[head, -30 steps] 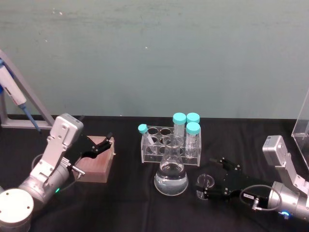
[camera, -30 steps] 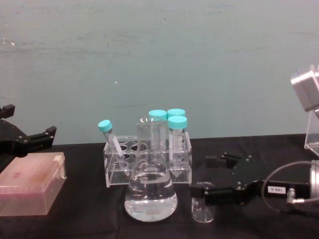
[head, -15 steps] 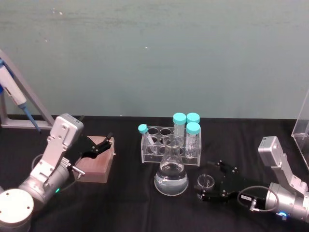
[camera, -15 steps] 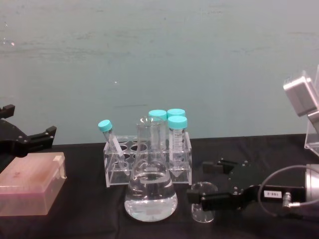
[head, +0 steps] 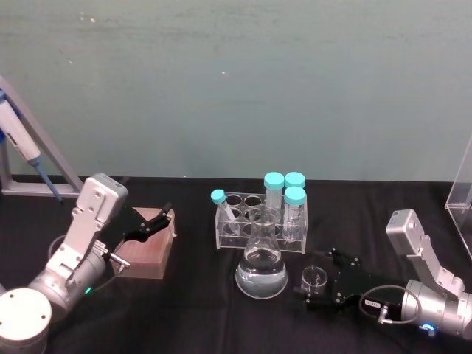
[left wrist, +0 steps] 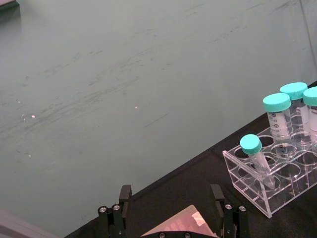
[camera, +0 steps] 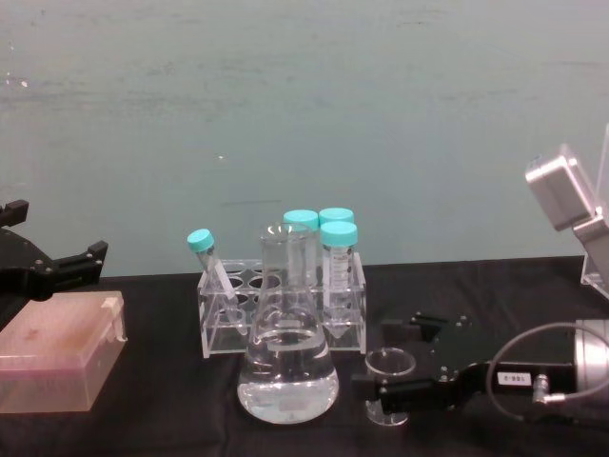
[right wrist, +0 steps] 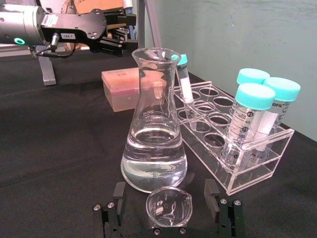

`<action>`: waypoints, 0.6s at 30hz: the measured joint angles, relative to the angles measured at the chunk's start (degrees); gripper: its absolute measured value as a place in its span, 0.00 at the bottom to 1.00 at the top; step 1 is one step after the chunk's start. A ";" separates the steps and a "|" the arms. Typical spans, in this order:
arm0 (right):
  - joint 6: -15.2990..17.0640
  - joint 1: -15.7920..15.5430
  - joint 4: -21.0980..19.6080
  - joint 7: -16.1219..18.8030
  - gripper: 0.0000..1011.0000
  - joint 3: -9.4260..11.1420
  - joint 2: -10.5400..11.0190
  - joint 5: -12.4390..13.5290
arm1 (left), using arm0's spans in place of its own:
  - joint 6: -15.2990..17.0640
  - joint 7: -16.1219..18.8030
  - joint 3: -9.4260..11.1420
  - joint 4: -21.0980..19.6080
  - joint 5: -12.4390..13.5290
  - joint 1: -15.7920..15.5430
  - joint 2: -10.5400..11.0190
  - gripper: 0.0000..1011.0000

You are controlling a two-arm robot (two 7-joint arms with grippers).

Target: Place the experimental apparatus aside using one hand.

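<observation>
The experimental apparatus stands mid-table: a conical flask (head: 261, 270) (camera: 287, 357) (right wrist: 154, 144) holding clear liquid, and a small glass beaker (head: 313, 278) (camera: 387, 382) (right wrist: 169, 205) just to its right. My right gripper (head: 320, 284) (camera: 404, 376) (right wrist: 166, 199) lies low on the black table, open, with one finger on each side of the beaker. In the right wrist view small gaps separate the fingers (right wrist: 212, 192) from the glass. My left gripper (head: 153, 223) (camera: 52, 269) (left wrist: 171, 206) hovers open over a pink box at the left, parked.
A clear tube rack (head: 259, 223) (camera: 282, 307) (right wrist: 233, 139) with teal-capped tubes stands right behind the flask. The pink box (head: 146, 252) (camera: 57, 362) lies at the left. A pipette on a stand (head: 21, 144) is at far left, a clear acrylic box (head: 461, 193) at far right.
My right gripper has slid left toward the flask, so the beaker now sits deeper between its open fingers. The left arm has stayed where it was.
</observation>
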 joint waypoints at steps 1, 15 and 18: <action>0.01 0.08 0.11 -0.03 0.99 -0.05 -0.03 -0.06 | 0.00 0.00 0.00 0.00 0.00 0.00 0.00 0.99; 0.04 1.35 2.64 -0.32 0.99 -0.69 -1.16 -0.89 | -0.01 0.00 0.00 0.00 0.00 0.00 0.00 0.99; 0.13 1.51 3.05 -0.44 0.99 -0.70 -1.34 -0.99 | -0.01 0.00 0.00 0.00 0.00 0.00 0.00 0.99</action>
